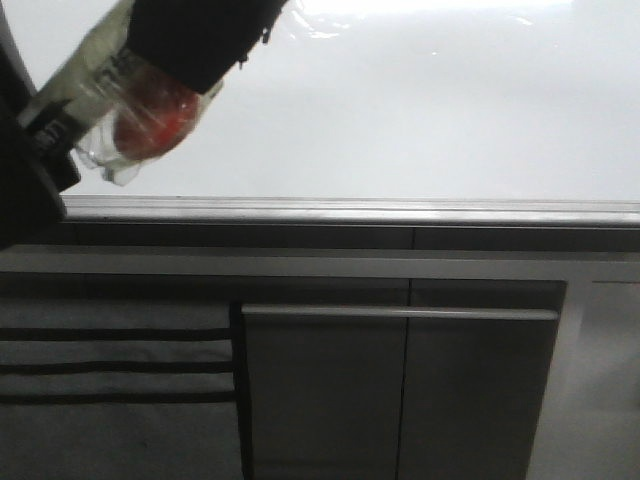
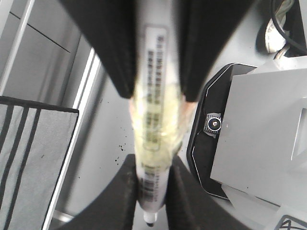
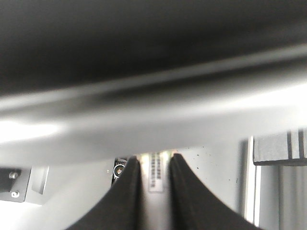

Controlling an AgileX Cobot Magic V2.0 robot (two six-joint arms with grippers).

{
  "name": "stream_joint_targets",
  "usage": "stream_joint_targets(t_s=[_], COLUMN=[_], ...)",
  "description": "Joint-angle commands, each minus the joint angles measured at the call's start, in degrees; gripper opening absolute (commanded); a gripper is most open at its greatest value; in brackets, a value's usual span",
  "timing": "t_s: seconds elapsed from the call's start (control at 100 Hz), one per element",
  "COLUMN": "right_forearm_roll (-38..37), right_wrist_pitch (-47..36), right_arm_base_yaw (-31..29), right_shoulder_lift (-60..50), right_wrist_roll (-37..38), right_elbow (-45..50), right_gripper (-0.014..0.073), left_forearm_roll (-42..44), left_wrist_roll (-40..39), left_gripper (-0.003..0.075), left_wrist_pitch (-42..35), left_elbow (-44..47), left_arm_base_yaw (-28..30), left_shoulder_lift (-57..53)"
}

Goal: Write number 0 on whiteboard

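The whiteboard (image 1: 420, 110) fills the upper part of the front view, glossy white with glare, above its grey edge rail (image 1: 350, 208). The number 0 is out of view. In the left wrist view my left gripper (image 2: 152, 163) is shut on a white marker (image 2: 152, 129) wrapped in yellowish tape, its black nib (image 2: 149, 222) towards the wrist. Further along the barrel, my right gripper (image 2: 156, 96) also clamps it. In the right wrist view that gripper (image 3: 153, 160) is shut on the labelled marker (image 3: 156, 177). In the front view the marker (image 1: 75, 85) sits upper left under a dark finger (image 1: 190, 40).
A red lump in clear tape (image 1: 150, 125) hangs by the marker. Dark grey cabinet panels (image 1: 400, 390) stand below the rail, with a striped grey cloth (image 1: 110, 380) on the left. A white-and-black housing with a small lens (image 2: 212, 123) lies beside the marker.
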Motion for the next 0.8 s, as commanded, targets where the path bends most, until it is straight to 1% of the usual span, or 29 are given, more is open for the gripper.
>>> stream_joint_targets(t_s=[0.0,0.04,0.09,0.12,0.16,0.2,0.24,0.31,0.37,0.41,0.47,0.57,0.67,0.71,0.79], right_forearm_roll=[2.4,2.4,2.4,2.4,2.4,2.4,2.4,2.8,4.7,6.5,8.2,11.2,15.7,17.7,19.0], right_wrist_pitch=[-0.2,-0.2,-0.5,-0.8,-1.6,-1.8,-2.1,-2.2,-1.8,-1.6,-1.5,-2.3,-5.7,-8.5,-15.7], right_arm_base_yaw=[0.0,0.0,-0.1,-0.1,-0.1,-0.6,-1.3,-3.5,-6.0,-9.0,-11.7,-18.1,-25.1,-28.3,-34.2], right_shoulder_lift=[-1.6,-1.6,-1.7,-1.9,-1.9,-2.4,-2.7,-4.1,-5.8,-7.6,-9.6,-15.1,-20.9,-23.4,-27.0], right_wrist_roll=[-0.2,-0.2,-0.2,-0.2,-0.2,-0.1,0.7,2.4,2.5,2.5,2.5,2.5,2.9,4.3,11.0], right_elbow=[-2.0,-2.0,-2.0,-2.0,-2.0,-2.0,-2.0,-1.9,-1.4,-0.5,1.1,6.4,13.1,15.6,21.6], right_gripper=[-0.0028,-0.0027,-0.0027,-0.0027,-0.0027,-0.0027,-0.0027,-0.0027,-0.0027,-0.0027,-0.0027,-0.0027,-0.0027,-0.0027,-0.0027], left_forearm_roll=[0.1,0.1,0.1,0.1,0.1,0.1,-0.1,-0.2,0.2,0.2,0.3,0.5,0.5,0.5,0.5], left_wrist_roll=[-0.1,-0.5,-1.6,-2.6,-3.5,-3.7,-4.0,-5.2,-6.1,-6.7,-7.4,-10.5,-14.1,-16.0,-20.9], left_gripper=[0.0150,0.0221,0.0340,0.0393,0.0456,0.0495,0.0508,0.0503,0.0503,0.0503,0.0503,0.0502,0.0502,0.0501,0.0501], left_wrist_pitch=[-2.9,-3.5,-4.6,-5.6,-6.4,-7.3,-7.8,-8.9,-10.2,-12.4,-14.7,-18.6,-20.5,-21.5,-24.0], left_elbow=[-1.9,-1.9,-1.9,-1.9,-1.9,-1.9,-1.9,-1.7,-1.0,-0.3,0.7,3.5,6.7,8.1,11.3], left_arm_base_yaw=[-0.5,-0.5,-0.4,-0.2,0.0,0.1,0.2,0.3,0.5,1.0,2.0,5.1,9.1,11.1,15.2], left_shoulder_lift=[-0.6,-0.7,-0.9,-1.0,-1.5,-2.2,-3.1,-5.3,-7.6,-9.9,-12.3,-17.7,-22.7,-24.0,-26.6])
